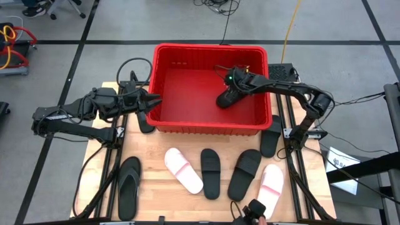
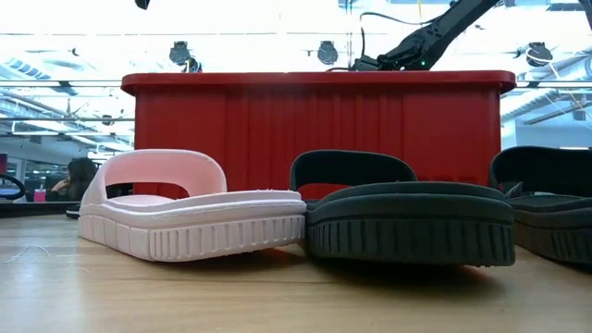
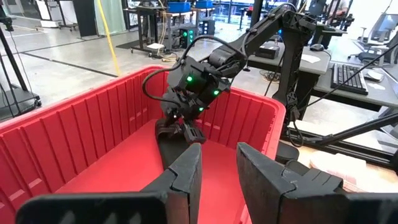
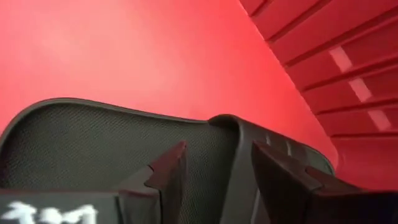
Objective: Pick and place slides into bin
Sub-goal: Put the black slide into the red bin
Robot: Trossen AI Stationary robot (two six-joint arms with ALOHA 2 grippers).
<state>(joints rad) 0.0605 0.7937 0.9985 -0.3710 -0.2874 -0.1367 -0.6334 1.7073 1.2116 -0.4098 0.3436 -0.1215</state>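
Near edge of the tabletop first: a row of slides lies well away from my claws. Black flip-flop [image 1: 129, 186] near the front-left corner, then white slide [image 1: 183, 169], black slide [image 1: 210, 173], another black slide [image 1: 244, 174], pale pink slide [image 1: 271, 186] toward the front-right corner. Another black slide [image 1: 271, 134] lies by the right edge, just beside the bin's front-right corner.

The red bin [image 1: 207, 127] sits at the far middle of the tabletop. My left claw [image 1: 154, 100] hangs at the bin's left wall, fingers [image 3: 184, 179] parted with nothing between them, pointing into the bin.

My right claw [image 1: 230, 88] is down inside the bin, right of centre, fingers parted around the strap of a black slide [image 4: 93, 146]; the slide lies just under the claw, on the red floor.
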